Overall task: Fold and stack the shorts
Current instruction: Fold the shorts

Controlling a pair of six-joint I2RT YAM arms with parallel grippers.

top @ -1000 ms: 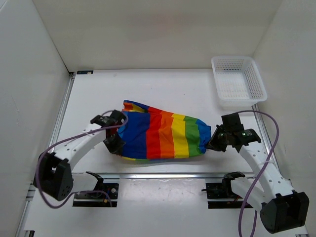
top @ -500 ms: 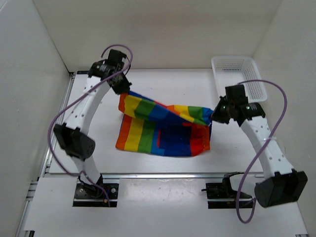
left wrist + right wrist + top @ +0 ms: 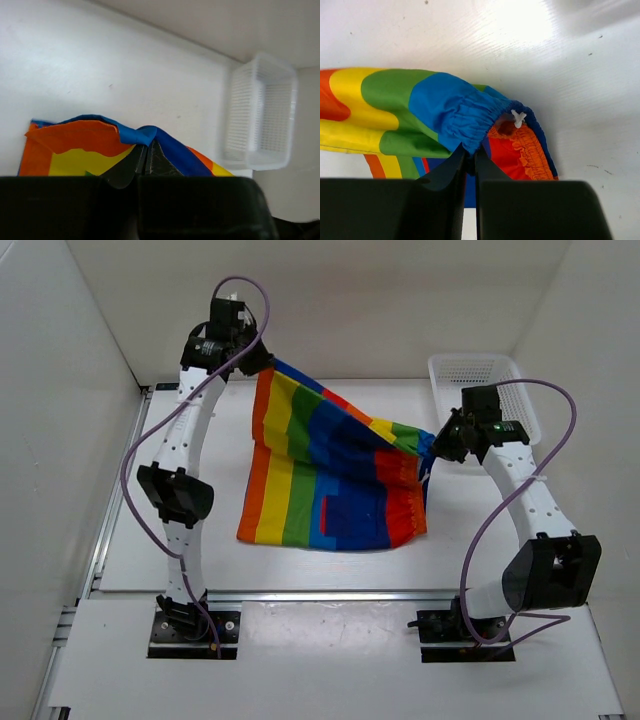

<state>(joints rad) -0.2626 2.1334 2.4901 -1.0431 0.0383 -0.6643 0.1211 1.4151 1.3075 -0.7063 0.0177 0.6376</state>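
As counted from left to right across the overhead view, the scene holds two arms, two purple cables, one garment, one basket and one table.

Item 1. White flat table (image 3: 380, 400), one, walled in white on three sides.

Item 2. Left arm, one, reared up tall toward the back wall, with one purple cable (image 3: 130, 470) looping beside it. The left gripper (image 3: 262, 362) has its two black fingers pressed together on a blue-edged corner of the cloth; the left wrist view shows that pinch (image 3: 146, 150) with the fabric bunched over the tips.

Item 3. Soft cloth shorts with broad rainbow stripes (image 3: 330, 475), one pair. They hang stretched between the two grippers, the left corner held high and the right corner lower. The lower part lies on the middle of the table, with orange, yellow, green, blue and red bands showing from left to right. In the left wrist view orange, yellow and blue folds (image 3: 90, 145) show.

Item 4. Right gripper (image 3: 437, 448), one, clamped on the gathered blue elastic edge (image 3: 440, 107); its fingers (image 3: 469, 150) meet on the cloth, and a small white tie (image 3: 518, 118) sits beside an orange ruffled band. A second purple cable (image 3: 470, 540) trails along this arm.

Item 5. White mesh plastic basket (image 3: 470, 360), one, at the far right corner of the table, just behind the right gripper, seen also from the left wrist (image 3: 257, 160).
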